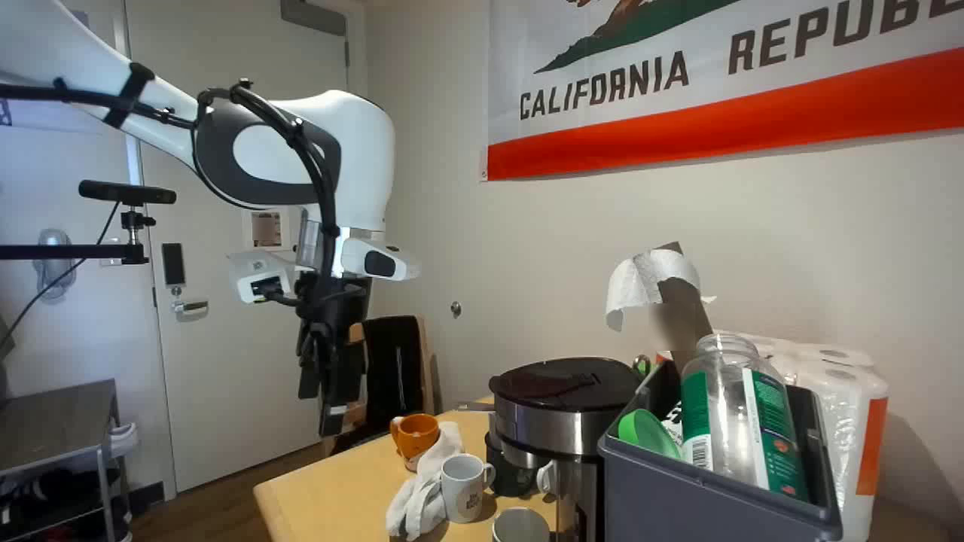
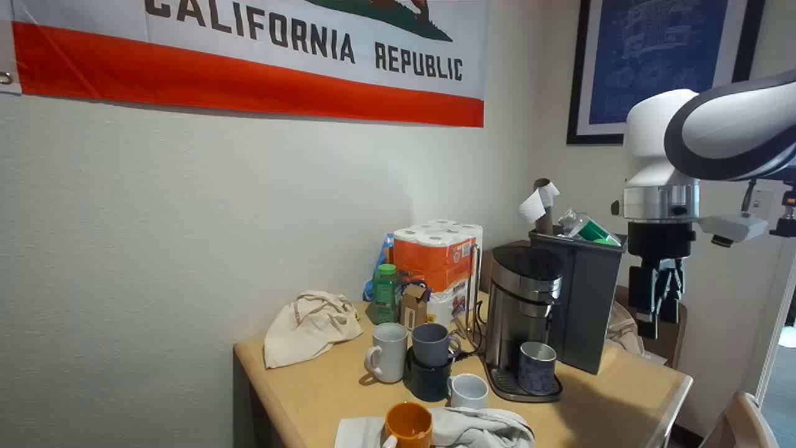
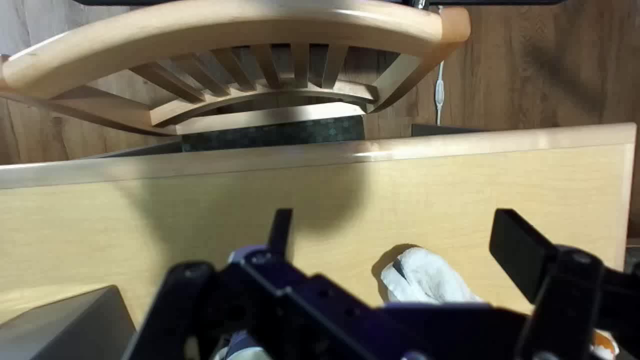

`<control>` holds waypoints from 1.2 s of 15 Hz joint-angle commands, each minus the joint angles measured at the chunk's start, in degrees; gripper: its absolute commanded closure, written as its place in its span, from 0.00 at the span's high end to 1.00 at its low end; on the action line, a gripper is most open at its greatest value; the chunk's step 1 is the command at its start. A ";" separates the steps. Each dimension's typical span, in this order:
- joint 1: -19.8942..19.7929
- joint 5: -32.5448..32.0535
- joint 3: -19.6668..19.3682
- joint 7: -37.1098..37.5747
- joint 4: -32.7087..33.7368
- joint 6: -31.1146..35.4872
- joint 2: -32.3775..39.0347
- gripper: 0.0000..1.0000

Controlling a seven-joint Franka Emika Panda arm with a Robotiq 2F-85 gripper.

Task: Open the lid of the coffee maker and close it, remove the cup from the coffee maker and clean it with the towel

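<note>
one coffee maker (image 2: 505, 330) on the counter (image 2: 339, 379), its single lid (image 1: 565, 380) down, and there's the one cup (image 2: 537, 370), upright on the drip tray (image 2: 505, 382)! count the mugs: one orange mug (image 2: 408, 426), one white mug (image 2: 468, 393), one pale grey mug (image 2: 390, 351), one darker grey mug (image 2: 430, 345) stacked on a near-black one, plus one towel (image 2: 482, 428) bunched right by the white one. up top, the arm (image 1: 260, 154) is bent, wrist (image 2: 660, 202) pointing down, the tool (image 3: 393, 222) hanging over the counter, fingers (image 3: 520, 255) spread wide!
</note>
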 commanded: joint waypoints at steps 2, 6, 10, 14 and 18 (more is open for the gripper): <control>-0.72 0.25 0.66 -0.24 0.07 -0.10 0.04 1.00; -0.72 0.25 0.66 -0.24 0.07 -0.10 0.04 1.00; -1.29 1.75 -0.25 0.47 1.30 1.48 2.65 1.00; -3.88 1.69 -1.07 4.75 2.16 6.71 5.24 1.00; -6.68 3.00 -3.52 7.21 3.63 12.33 8.86 1.00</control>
